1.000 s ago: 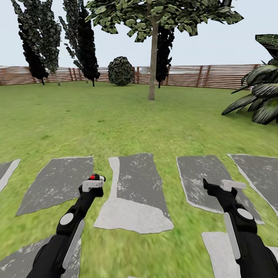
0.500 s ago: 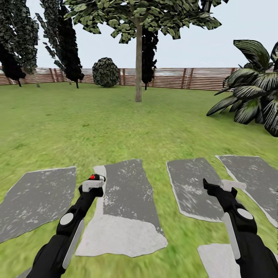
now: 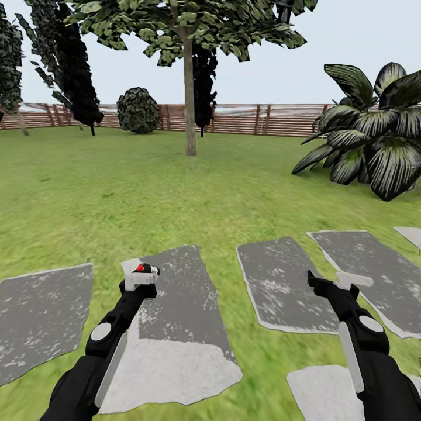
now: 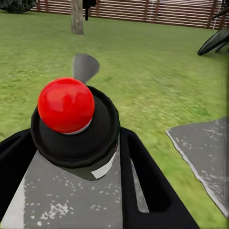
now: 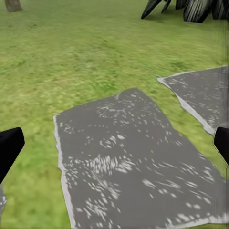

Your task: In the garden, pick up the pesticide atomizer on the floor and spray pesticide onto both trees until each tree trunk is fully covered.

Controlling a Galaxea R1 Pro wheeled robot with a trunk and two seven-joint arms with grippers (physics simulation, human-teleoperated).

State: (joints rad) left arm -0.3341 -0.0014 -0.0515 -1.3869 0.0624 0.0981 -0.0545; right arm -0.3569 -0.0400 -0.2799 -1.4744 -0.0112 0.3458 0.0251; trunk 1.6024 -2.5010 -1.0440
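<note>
The pesticide atomizer point(image 3: 142, 269), small and black with a red dot, sits in my left gripper point(image 3: 140, 276), which is shut on it and held low over the grey paving. In the left wrist view the atomizer point(image 4: 76, 133) shows close up between the black fingers point(image 4: 148, 181), red ball on top. One tree trunk point(image 3: 190, 108) stands far ahead on the lawn, also seen in the left wrist view as a trunk point(image 4: 77, 16). My right gripper point(image 3: 342, 282) hangs open over the stones; the right wrist view shows the gripper point(image 5: 114, 145) with its tips wide apart.
Grey paving stones point(image 3: 175, 292) lie under both arms, with grass point(image 3: 117, 193) beyond. A palm point(image 3: 368, 140) spreads at the right. Dark conifers point(image 3: 76, 70) and a round bush point(image 3: 138, 110) stand before the slatted fence point(image 3: 245, 120).
The whole picture has slid leftward, so the camera has turned right; more of the palm shows. Both arms hold the same pose, the left still gripping the atomizer.
</note>
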